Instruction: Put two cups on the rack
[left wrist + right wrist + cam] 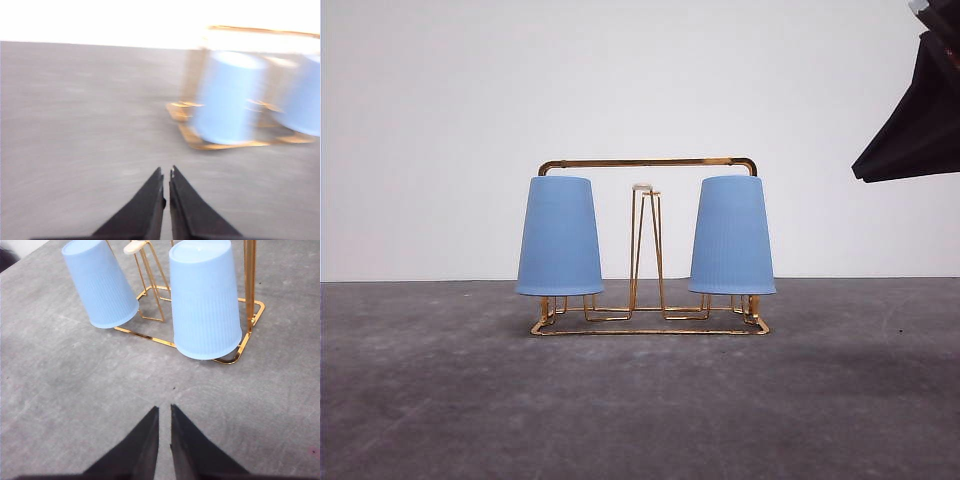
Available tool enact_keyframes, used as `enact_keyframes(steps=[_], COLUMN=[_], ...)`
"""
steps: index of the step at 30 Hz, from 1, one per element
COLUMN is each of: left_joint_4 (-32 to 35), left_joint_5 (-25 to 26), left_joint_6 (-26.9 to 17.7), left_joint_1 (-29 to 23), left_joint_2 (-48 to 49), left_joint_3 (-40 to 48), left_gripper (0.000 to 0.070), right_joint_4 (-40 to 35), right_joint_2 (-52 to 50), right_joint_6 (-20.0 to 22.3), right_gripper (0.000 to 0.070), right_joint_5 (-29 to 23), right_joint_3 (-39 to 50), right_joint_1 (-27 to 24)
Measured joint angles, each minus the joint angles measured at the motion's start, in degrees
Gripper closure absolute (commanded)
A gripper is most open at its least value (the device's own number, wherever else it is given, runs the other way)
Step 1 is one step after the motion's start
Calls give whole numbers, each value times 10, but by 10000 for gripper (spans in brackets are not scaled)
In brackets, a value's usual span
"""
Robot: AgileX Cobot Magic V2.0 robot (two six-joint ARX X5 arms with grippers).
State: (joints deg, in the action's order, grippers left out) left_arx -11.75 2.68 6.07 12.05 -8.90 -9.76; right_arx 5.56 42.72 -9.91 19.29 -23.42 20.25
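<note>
Front view: both cups [560,237] [732,236] are seen inverted on rack [649,320], frame centre, axes upright | Left wrist view: left claw [166,173] nearly closed, empty; cups blurred, upper right | Right wrist view: right claw [164,408] nearly closed, empty; rack ahead, right arm judged nearer.

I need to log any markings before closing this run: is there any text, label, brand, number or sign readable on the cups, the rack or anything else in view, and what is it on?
None readable.
Left cup: plain ribbed blue, no print.
Right cup: the same, no print.
Rack: bare gold wire, no tag.
Table: grey, unmarked.
The left wrist view is too blurred to check.
</note>
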Motion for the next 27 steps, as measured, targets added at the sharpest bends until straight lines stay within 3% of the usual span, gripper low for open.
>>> enact_keyframes(steps=[7,27], left_joint_4=[2,14], left_joint_5=[-2,-4], left_joint_6=[-6,-12], left_joint_1=[-95,-92], left_joint_2=[87,86], left_joint_3=[76,82], left_gripper=[700,700], right_joint_4=[0,-6], right_joint_2=[0,0], right_joint_6=[0,0], right_gripper=[660,660], right_joint_5=[0,0], right_joint_3=[0,0], right_joint_1=[0,0])
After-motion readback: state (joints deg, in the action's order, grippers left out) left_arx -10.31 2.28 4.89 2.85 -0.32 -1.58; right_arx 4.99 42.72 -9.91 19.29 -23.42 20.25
